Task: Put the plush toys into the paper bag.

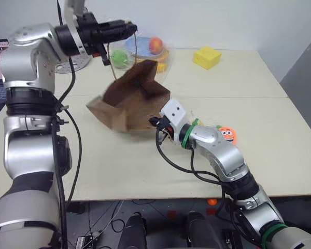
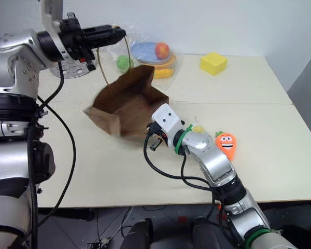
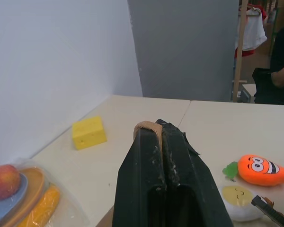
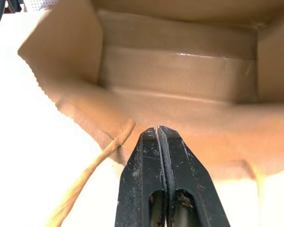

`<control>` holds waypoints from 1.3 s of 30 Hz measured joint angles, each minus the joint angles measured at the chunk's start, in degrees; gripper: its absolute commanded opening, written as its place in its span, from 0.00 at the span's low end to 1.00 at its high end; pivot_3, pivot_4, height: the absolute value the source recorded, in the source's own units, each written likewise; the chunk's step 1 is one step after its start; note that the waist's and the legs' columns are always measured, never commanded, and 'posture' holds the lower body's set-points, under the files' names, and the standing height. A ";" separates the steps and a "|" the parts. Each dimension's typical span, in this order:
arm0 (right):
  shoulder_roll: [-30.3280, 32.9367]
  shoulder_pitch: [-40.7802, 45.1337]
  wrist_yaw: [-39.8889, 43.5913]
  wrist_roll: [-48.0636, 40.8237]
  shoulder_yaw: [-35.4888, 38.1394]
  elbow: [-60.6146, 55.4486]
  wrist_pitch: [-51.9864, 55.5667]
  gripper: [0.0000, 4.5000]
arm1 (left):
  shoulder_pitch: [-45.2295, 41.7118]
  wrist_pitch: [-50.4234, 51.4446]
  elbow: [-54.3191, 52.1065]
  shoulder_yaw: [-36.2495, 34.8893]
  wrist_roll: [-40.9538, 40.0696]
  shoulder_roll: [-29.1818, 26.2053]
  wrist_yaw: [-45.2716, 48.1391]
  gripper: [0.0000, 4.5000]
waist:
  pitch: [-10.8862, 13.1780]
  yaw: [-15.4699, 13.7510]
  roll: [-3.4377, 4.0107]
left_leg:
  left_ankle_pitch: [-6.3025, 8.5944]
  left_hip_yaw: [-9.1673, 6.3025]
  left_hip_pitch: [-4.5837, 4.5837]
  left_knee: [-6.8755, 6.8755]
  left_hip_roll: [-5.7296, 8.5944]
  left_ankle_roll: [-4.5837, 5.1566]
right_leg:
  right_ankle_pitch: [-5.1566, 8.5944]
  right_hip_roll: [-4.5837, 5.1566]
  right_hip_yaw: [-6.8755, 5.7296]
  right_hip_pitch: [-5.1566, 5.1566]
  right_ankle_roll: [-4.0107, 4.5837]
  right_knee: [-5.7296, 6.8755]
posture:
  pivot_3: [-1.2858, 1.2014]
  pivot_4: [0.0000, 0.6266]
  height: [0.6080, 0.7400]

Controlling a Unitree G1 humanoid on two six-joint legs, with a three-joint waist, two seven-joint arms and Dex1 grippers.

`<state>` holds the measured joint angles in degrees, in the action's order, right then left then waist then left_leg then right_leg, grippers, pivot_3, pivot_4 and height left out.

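Observation:
The brown paper bag (image 1: 135,98) lies tilted on the table with its mouth open toward the front. My left gripper (image 1: 128,28) is raised above it and shut on one tan loop handle (image 3: 148,127), which lifts the bag's far side. My right gripper (image 1: 154,123) is shut, its tips at the bag's near lower rim (image 4: 180,137); I cannot tell whether paper is pinched. The other handle (image 4: 85,179) trails on the table. The orange carrot toy (image 1: 227,135) lies right of my right forearm. The white-and-yellow egg toy (image 3: 240,202) sits beside it, partly hidden by the arm.
A yellow sponge-like block (image 1: 207,57) sits at the back right. Fruit on a plate in clear wrap (image 1: 154,49) stands behind the bag, with a round metal base (image 1: 75,65) to its left. A person (image 3: 281,66) sits beyond the table's far end.

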<state>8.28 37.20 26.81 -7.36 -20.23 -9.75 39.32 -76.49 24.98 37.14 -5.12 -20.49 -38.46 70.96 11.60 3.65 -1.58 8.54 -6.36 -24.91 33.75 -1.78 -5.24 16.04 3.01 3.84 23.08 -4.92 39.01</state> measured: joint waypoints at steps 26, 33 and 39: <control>-14.03 0.94 -13.12 8.86 3.02 34.51 -18.84 0.01 | 13.22 11.07 -20.92 2.26 -5.70 -0.50 0.18 0.00 | 0.11 1.10 -0.21 | -0.03 0.04 0.03 0.08 -0.01 -0.02 | -0.02 -0.01 0.09 -0.03 0.02 0.06 | 0.52 0.24 1.00; -13.37 1.63 -12.04 10.71 2.30 34.56 -18.00 0.01 | 12.55 11.97 -20.85 1.31 -6.72 -0.74 -0.26 0.00 | 0.09 1.08 -0.22 | -0.04 0.01 0.14 0.09 -0.01 -0.03 | -0.02 -0.01 0.07 -0.18 0.02 0.05 | 0.52 0.24 1.00; -10.13 0.81 -14.20 13.10 2.77 34.76 -23.71 0.01 | 12.72 11.92 -20.86 1.35 -6.71 -0.76 -0.24 0.00 | 0.10 0.98 -0.21 | -0.04 0.02 0.11 0.10 0.00 -0.03 | -0.02 -0.01 0.08 -0.17 0.02 0.00 | 0.52 0.24 1.00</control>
<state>-1.85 38.01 12.61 5.75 -17.46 25.00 15.61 -63.77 36.90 16.28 -3.76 -27.20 -39.22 70.72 11.70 4.62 -1.79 8.49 -6.34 -24.79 33.84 -1.79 -5.27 16.02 3.00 3.92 22.91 -4.90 39.00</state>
